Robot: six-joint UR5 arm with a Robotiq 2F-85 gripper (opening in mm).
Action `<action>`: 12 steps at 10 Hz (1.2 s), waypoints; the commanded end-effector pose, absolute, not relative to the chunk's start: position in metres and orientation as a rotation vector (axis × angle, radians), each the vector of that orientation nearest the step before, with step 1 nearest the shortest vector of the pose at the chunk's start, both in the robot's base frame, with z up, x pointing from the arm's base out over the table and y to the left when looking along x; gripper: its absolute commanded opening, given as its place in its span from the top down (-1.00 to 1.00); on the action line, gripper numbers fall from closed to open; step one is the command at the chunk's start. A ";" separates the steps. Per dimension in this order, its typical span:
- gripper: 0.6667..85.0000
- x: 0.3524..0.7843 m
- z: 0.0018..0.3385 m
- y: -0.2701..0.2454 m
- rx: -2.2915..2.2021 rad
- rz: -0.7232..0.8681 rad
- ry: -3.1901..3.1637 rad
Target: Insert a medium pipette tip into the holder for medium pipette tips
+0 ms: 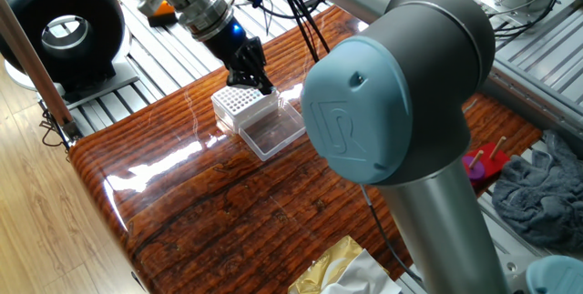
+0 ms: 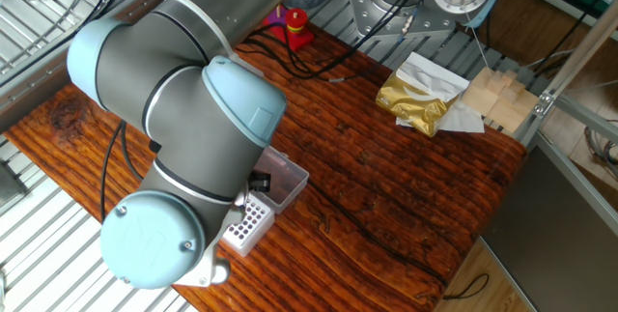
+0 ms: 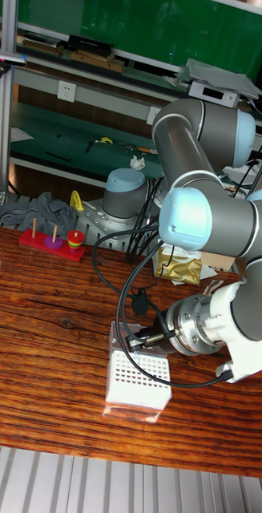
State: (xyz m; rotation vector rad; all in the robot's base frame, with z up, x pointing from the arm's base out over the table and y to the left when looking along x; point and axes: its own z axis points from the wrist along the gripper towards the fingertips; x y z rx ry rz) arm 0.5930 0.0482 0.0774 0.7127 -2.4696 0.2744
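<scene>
Gripper (image 1: pixel 259 81) poised over holder for medium pipette tips (image 1: pixel 239 104)
Whether its jaws grip anything cannot be told; the holder sits on the wooden table (image 1: pixel 228 203), lid open alongside.
</scene>
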 end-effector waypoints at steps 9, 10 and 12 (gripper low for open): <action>0.88 0.595 0.072 0.051 0.716 0.265 -2.466; 0.88 0.596 0.072 0.050 0.719 0.270 -2.471; 0.84 0.601 0.071 0.048 0.743 0.291 -2.479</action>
